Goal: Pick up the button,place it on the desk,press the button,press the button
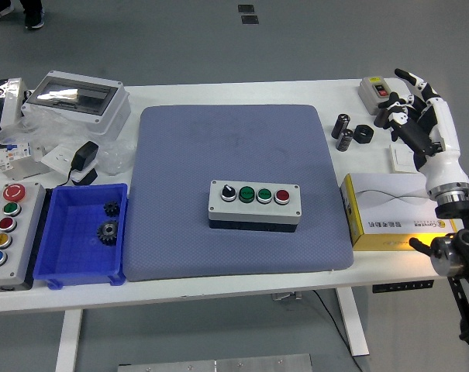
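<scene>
Button box (255, 204) resting mid-mat (180, 194) on the table (218, 283), four controls facing up. Right hand (412, 116) well off to the far right, above the small switch (376, 91), fingers loosely spread, holding nothing. Left hand out of view. Placing looks done; pressing seemingly not under way. Next: swing back over the box, single finger extended, straight down onto one button.

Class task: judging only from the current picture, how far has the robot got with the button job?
Done: the button box already sits on the blue mat. In hand: nothing; the right hand hovers at the table's far right, fingers loosely spread and empty, well away from the box. Left: both presses; whether any has happened cannot be told.
</scene>
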`<state>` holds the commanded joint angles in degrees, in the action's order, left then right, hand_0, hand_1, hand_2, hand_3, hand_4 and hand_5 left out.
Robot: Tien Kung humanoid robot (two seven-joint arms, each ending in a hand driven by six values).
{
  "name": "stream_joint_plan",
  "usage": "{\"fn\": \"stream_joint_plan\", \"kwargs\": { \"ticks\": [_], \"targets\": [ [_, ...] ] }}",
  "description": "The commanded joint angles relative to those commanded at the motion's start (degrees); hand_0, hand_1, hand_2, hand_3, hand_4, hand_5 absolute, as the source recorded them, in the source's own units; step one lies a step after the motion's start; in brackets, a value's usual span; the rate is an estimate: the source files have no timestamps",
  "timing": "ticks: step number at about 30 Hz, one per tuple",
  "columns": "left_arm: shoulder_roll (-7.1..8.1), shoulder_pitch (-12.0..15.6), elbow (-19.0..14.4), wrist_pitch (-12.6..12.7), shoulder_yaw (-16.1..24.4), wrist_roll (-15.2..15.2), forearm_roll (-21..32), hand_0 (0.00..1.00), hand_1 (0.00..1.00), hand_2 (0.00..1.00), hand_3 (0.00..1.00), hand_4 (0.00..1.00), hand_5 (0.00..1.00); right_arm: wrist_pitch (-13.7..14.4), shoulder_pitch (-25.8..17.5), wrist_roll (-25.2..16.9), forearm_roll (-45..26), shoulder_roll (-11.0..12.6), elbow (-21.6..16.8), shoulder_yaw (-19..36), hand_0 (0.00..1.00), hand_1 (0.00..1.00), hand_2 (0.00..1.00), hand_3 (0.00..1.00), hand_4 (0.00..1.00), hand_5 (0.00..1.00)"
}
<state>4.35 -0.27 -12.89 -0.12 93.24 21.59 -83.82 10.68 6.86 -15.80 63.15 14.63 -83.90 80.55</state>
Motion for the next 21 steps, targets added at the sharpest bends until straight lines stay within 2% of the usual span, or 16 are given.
{"fn": "stream_joint_plan", "kwargs": {
  "ticks": [1, 2, 7, 8, 13, 14, 19, 20, 21],
  "targets": [
    [-0.02, 0.1, 0.0, 0.1, -0.1, 0.0, 0.2, 0.683, 0.643, 0.596, 0.616, 0.707, 0.309, 0.0, 0.1, -0.3, -0.5, 0.0, 0.2, -0.3, 0.193, 0.291, 0.448, 0.708, 0.502, 0.002],
    [-0.08, 0.1, 0.0, 0.1, -0.2, 0.1, 0.4, 0.683, 0.642, 0.596, 0.615, 0.705, 0.311, -0.2, 0.2, -0.5, -1.1, -0.1, 0.4, -0.7, 0.483, 0.63, 0.664, 0.706, 0.469, 0.126],
    [-0.58, 0.3, -0.2, 0.2, -0.1, 0.5, 0.4, 0.683, 0.642, 0.596, 0.615, 0.705, 0.311, -1.2, 1.5, -0.6, -3.2, -0.4, 1.2, -2.7, 0.483, 0.63, 0.664, 0.706, 0.469, 0.126],
    [-0.63, 0.3, -0.2, 0.2, -0.1, 0.5, 0.4, 0.683, 0.642, 0.596, 0.616, 0.704, 0.31, -1.4, 1.7, -0.6, -3.6, -0.4, 1.4, -3.0, 0.743, 0.73, 0.746, 0.71, 0.622, 0.29],
    [-0.58, 0.4, -0.2, 0.3, 0.0, 0.5, 0.4, 0.683, 0.642, 0.596, 0.616, 0.704, 0.31, -2.3, 2.5, -0.4, -5.2, -0.3, 2.1, -4.2, 0.743, 0.73, 0.746, 0.71, 0.622, 0.29],
    [-0.57, 0.5, -0.2, 0.3, 0.0, 0.5, 0.4, 0.681, 0.641, 0.596, 0.617, 0.703, 0.31, -2.5, 2.6, -0.3, -5.5, -0.3, 2.2, -4.4, 0.753, 0.735, 0.748, 0.712, 0.651, 0.342],
    [-0.7, 0.7, -0.2, 0.3, 0.0, 0.5, 0.3, 0.681, 0.641, 0.596, 0.617, 0.703, 0.31, -3.3, 2.9, -0.4, -7.0, -0.1, 2.6, -4.9, 0.753, 0.735, 0.748, 0.712, 0.651, 0.342],
    [-0.76, 0.7, -0.2, 0.3, 0.1, 0.5, 0.2, 0.681, 0.64, 0.596, 0.618, 0.702, 0.308, -3.5, 3.0, -0.4, -7.2, -0.1, 2.7, -4.9, 0.76, 0.739, 0.754, 0.721, 0.689, 0.392],
    [-0.92, 0.9, -0.2, 0.3, 0.1, 0.5, 0.2, 0.681, 0.64, 0.596, 0.618, 0.702, 0.308, -3.6, 3.1, -0.5, -7.5, 0.0, 2.6, -5.0, 0.76, 0.739, 0.754, 0.721, 0.689, 0.392]
  ]
}}
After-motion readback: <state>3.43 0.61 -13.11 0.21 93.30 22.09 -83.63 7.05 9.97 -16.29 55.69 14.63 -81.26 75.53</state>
